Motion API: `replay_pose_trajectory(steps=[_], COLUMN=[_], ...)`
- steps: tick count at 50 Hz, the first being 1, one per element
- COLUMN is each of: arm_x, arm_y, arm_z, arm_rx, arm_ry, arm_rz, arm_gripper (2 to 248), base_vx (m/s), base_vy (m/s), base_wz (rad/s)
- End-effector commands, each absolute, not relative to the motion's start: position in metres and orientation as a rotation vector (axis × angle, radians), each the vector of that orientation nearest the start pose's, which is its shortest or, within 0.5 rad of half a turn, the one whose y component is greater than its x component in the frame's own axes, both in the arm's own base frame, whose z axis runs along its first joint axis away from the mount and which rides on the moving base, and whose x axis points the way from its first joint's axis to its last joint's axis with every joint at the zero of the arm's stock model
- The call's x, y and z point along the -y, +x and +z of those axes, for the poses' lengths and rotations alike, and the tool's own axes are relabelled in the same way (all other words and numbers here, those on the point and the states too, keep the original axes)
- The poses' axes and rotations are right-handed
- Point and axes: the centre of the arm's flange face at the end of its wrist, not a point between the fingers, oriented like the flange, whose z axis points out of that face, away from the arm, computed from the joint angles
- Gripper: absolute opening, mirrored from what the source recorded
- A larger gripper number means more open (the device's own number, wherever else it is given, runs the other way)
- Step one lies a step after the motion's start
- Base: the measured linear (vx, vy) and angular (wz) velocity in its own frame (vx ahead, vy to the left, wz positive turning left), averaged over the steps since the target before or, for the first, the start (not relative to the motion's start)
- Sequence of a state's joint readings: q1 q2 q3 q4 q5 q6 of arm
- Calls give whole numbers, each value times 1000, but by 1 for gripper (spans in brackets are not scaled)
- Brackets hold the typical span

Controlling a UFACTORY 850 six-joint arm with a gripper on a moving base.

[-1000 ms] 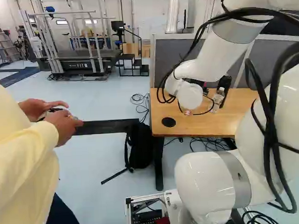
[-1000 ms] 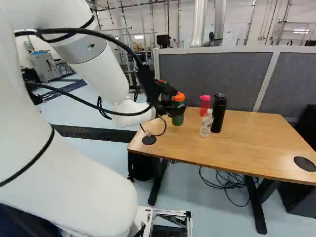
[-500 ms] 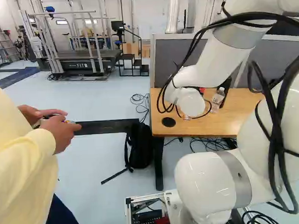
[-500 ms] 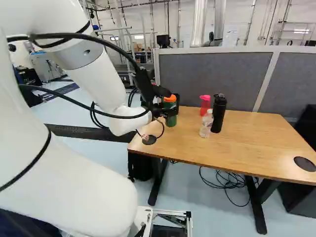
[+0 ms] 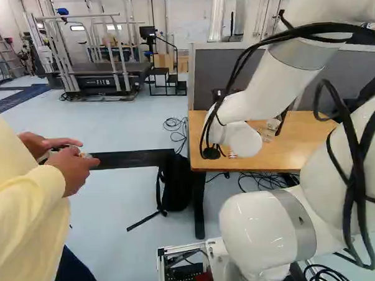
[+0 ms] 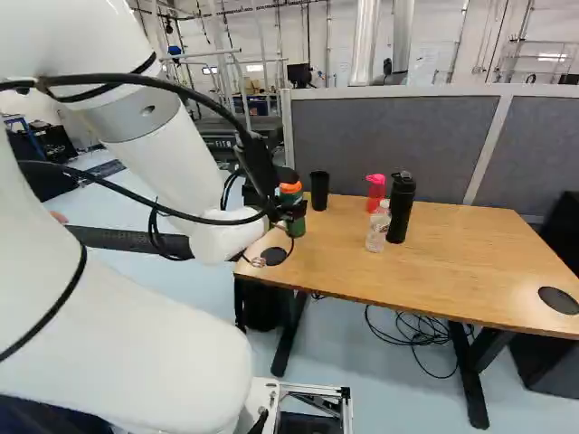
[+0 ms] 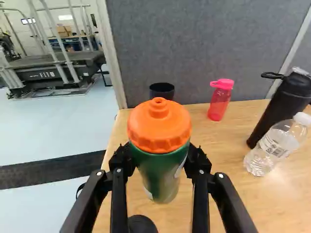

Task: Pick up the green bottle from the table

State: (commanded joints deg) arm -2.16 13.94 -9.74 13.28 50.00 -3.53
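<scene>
At the left end of the table (image 6: 452, 271), the gripper (image 6: 290, 210) pinches the green bottle (image 7: 158, 167) from both sides, orange cap up. Farther right stand a clear bottle (image 6: 378, 231) and, just beyond, a tall black bottle (image 6: 401, 210). Farther still are a pink bottle (image 6: 375, 192) and, left of it, a black cup (image 6: 319, 190), before the far grey partition (image 6: 389, 145).

A wood-topped table (image 6: 479, 262) stands on black legs before grey partitions (image 6: 380, 145) framed in a paler trim, loose cables (image 6: 416, 336) coiled on the pale blue floor (image 5: 125, 131) beneath. Across the room from me, a treadmill (image 5: 101, 81) ringed by metal rails sits beside black steps (image 5: 166, 79), and a silver duct (image 6: 364, 41) climbs the white wall (image 5: 194, 16).
</scene>
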Motion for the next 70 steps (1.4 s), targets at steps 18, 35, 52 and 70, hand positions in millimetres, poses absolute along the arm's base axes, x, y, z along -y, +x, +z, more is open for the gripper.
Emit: replay_pose_trajectory(steps=[18, 35, 52, 70], arm_x=[14, 6, 1, 0], arm_y=[286, 277, 271, 270], arm_z=[377, 370, 366, 366], arm_rx=[-171, -68, -12, 0], arm_ry=[-2581, -2568, -2559, -2558], arm_rz=[-1886, -1850, -1829, -1824], arm_gripper=[119, 119, 119, 119], base_vx=[0, 0, 0, 0], base_vy=[0, 0, 0, 0], base_wz=[0, 0, 0, 0])
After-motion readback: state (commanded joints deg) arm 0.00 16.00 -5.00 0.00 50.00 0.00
